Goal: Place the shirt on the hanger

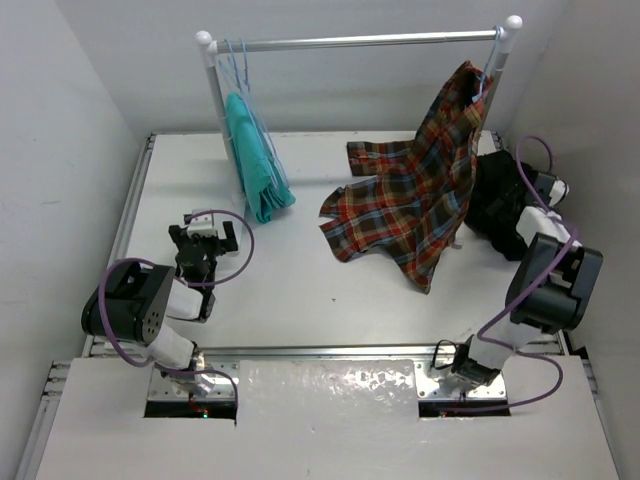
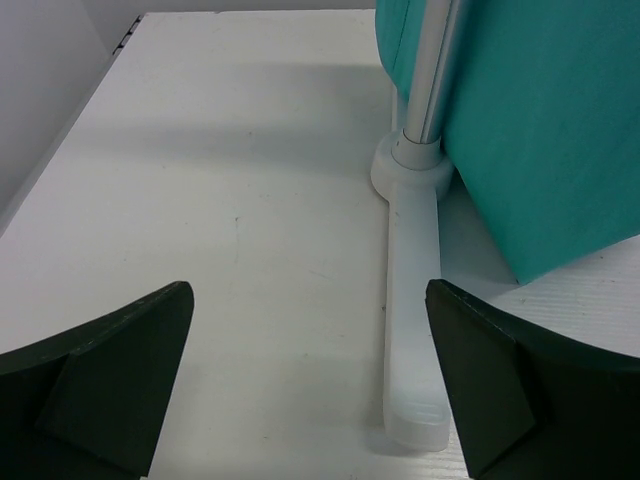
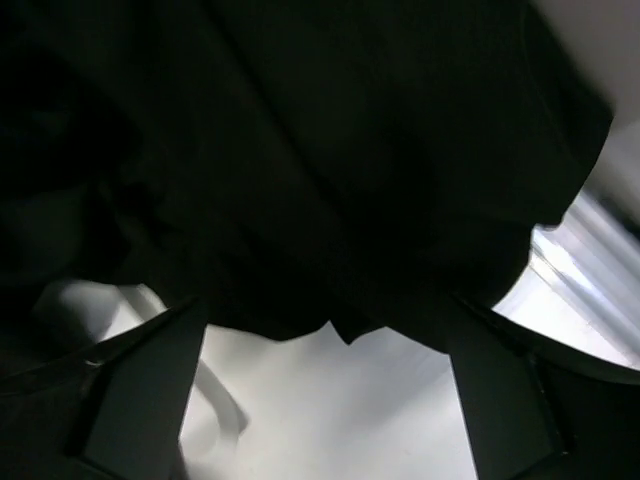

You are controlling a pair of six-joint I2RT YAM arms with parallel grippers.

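Note:
The black shirt (image 1: 493,205) lies crumpled on the table at the far right, by the right foot of the rack. In the right wrist view it (image 3: 320,150) fills the upper part, with its edge just ahead of the fingers. My right gripper (image 1: 522,200) (image 3: 325,400) is open at the shirt's near edge, with only bare table between its fingers. Pale-blue wire hangers (image 1: 243,70) hang at the left end of the rail, one carrying the teal garment (image 1: 255,160). My left gripper (image 1: 205,240) (image 2: 310,390) is open and empty, low over the table near the rack's left foot (image 2: 410,330).
A red-orange plaid shirt (image 1: 415,195) hangs from the right end of the silver rail (image 1: 360,41) and drapes onto the table. The teal garment (image 2: 540,130) and the rack pole (image 2: 430,70) stand right of my left gripper. White walls close in on both sides.

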